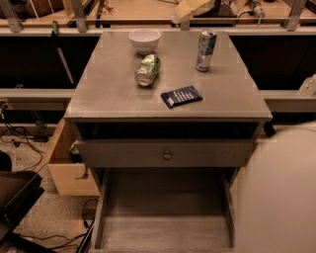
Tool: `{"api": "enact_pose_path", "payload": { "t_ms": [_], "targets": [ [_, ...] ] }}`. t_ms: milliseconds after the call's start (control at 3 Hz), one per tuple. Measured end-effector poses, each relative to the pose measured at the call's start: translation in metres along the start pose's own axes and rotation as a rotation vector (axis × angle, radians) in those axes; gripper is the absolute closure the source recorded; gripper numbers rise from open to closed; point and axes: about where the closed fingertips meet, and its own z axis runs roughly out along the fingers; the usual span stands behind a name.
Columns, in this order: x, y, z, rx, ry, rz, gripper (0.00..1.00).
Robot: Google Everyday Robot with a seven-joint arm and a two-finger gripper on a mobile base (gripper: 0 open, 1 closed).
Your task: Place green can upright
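Note:
The green can (148,70), dented and green-and-white, lies on its side on the grey table top (113,99), just in front of the white bowl (144,39). My gripper (191,10) shows only as a cream-coloured shape at the top edge. It is beyond the table's far edge, above and left of the tall silver-blue can (206,50), and well away from the green can. Nothing shows in it.
A dark blue packet (181,96) lies right of centre near the front. The silver-blue can stands upright at the back right. A drawer (165,154) sits under the top. A pale blurred part of my arm (279,192) fills the lower right.

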Motion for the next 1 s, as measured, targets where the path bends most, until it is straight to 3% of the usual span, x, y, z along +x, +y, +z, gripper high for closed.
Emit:
{"api": "enact_pose_path", "payload": {
  "t_ms": [333,667,1000],
  "targets": [
    [-0.021,0.017,0.049,0.035,0.120,0.110,0.00],
    [-0.041,0.035,0.072,0.050,0.138,0.163,0.00],
    [-0.053,0.060,0.111,0.067,0.183,0.169,0.00]
  ]
}}
